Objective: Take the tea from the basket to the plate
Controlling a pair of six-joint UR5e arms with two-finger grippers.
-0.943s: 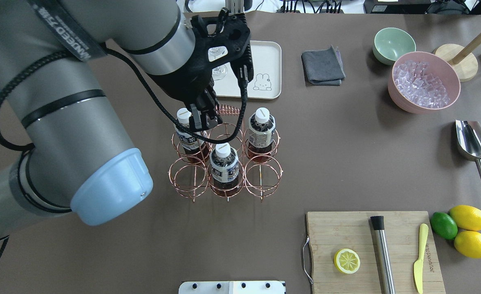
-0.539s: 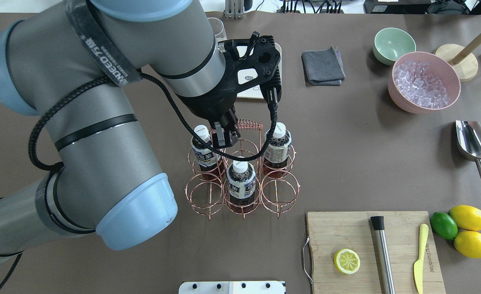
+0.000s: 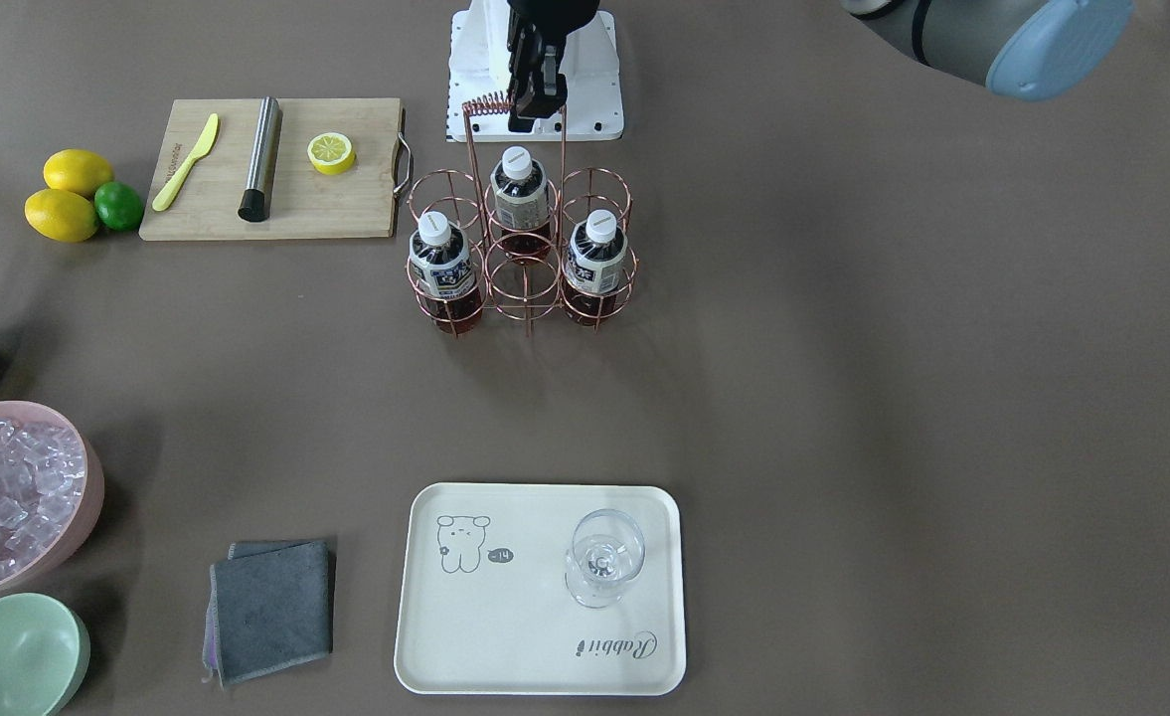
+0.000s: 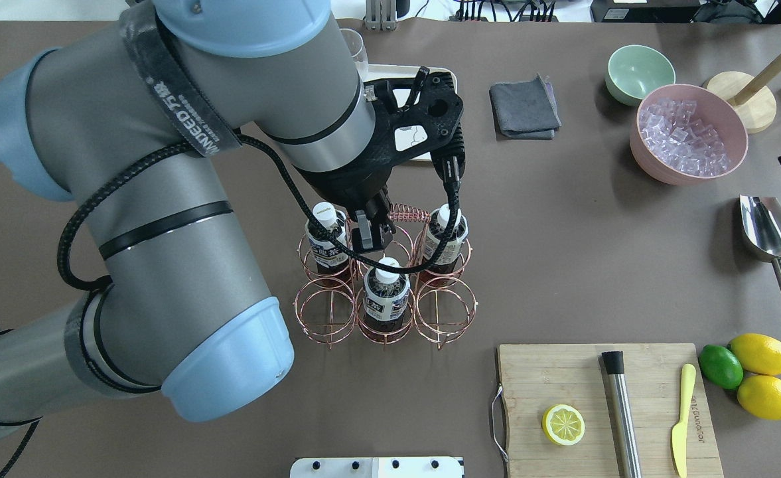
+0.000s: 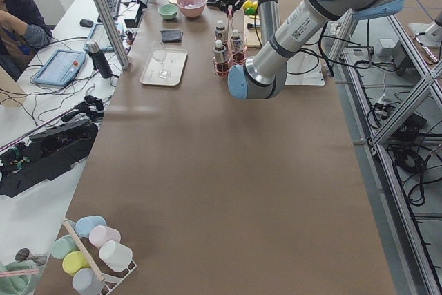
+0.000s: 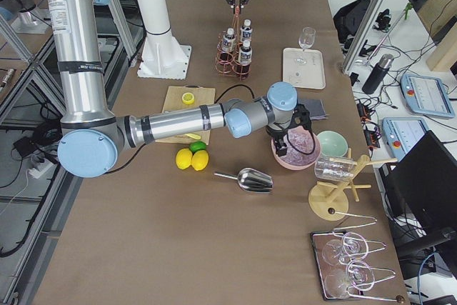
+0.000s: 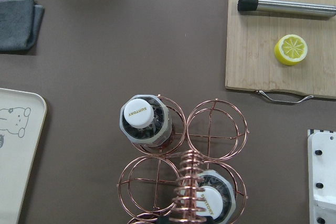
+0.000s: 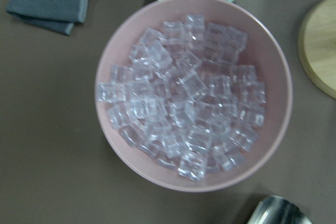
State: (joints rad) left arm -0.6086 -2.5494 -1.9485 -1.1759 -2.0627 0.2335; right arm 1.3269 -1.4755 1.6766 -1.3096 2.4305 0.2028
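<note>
We see a broad brown surface [image 3: 843, 348] with two grey robot arms over it. The left arm [image 4: 164, 199] bends in over the middle of the surface. The right arm [image 6: 178, 126] stretches out low toward the side away from the robot.

A wooden cutting board [image 3: 346, 209] lies near the robot's base, with a steel rod [image 3: 259, 159], a yellow knife [image 3: 185, 149] and a lemon half [image 3: 331, 152] on it. The plate [image 3: 535, 636], cream-white with a bear drawing and the word "Rabbit", lies on the side away from the robot, well apart from the basket. A pink bowl [image 8: 281, 124] heaped with ice cubes sits beside a pale green bowl [image 3: 13, 656].

The basket [image 3: 528, 298] is copper wire, with six rings in two rows of three, and stands near the cutting board. We cannot tell whether its feet touch the surface. Three tea bottles [image 3: 595, 261] stand upright in it: one in each end ring of the row away from the robot, and one in the middle ring of the nearer row.

A stemmed glass [image 3: 602, 557] stands upright on the plate.

The left gripper [image 3: 535, 104] points down at the basket's tall handle. Its fingers are drawn narrow, closed on the coil of the top bar. The right gripper [image 6: 284, 144] hangs over the pink bowl, and we cannot tell how its fingers stand.
</note>
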